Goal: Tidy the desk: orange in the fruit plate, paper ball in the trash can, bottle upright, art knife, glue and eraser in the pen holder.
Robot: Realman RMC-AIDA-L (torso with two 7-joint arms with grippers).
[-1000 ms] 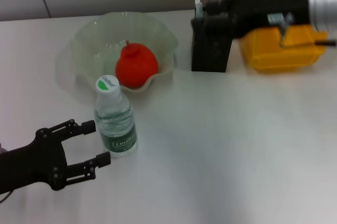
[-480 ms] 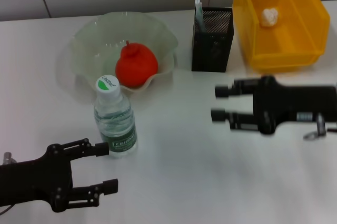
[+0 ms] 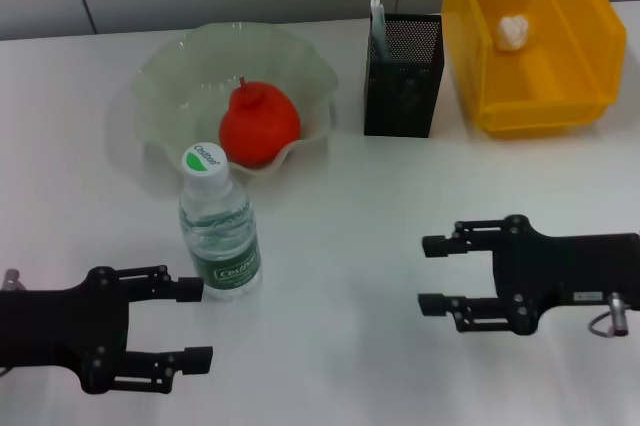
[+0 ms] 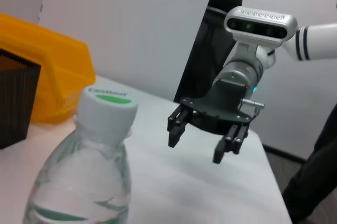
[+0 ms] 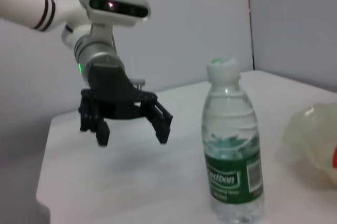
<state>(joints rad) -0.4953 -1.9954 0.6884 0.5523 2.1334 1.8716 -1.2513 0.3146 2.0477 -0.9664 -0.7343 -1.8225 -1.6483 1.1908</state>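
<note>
Desk: plain white table (image 3: 330, 246) with a grey wall panel behind it, pretty uncluttered overall.
Bottle: the water bottle (image 3: 218, 229) stands upright near the front left, white cap with a green mark, green label. It's just in front of the plate and not touching either gripper.
Plate: pale frilly fruit plate (image 3: 170, 76) at the back left, with the orange (image 3: 260, 124) sitting inside it, toward the front rim.
Holder: black mesh pen holder (image 3: 402, 76) upright at the back centre, something white and thin poking out at its left corner. Can't tell what else is inside.
Bin: yellow trash bin (image 3: 580, 96) just right of the holder, paper ball (image 3: 512, 32) lying in it near the front left corner.
Left gripper: the left gripper (image 3: 190, 324) hangs low at the front left, fingers spread apart, nothing between them. Its upper fingertip is close beside the bottle's base but there's a visible gap.
Right gripper: the right gripper (image 3: 430, 275) hovers over bare table at the front right, fingers also apart and empty, pointing toward the bottle, well apart from it.
In the way: nothing sits between the two grippers except the bottle, which is nearer the left one. From the right wrist view the bottle (image 5: 231, 145) stands in front, with the left gripper (image 5: 131, 129) off behind it.
</note>
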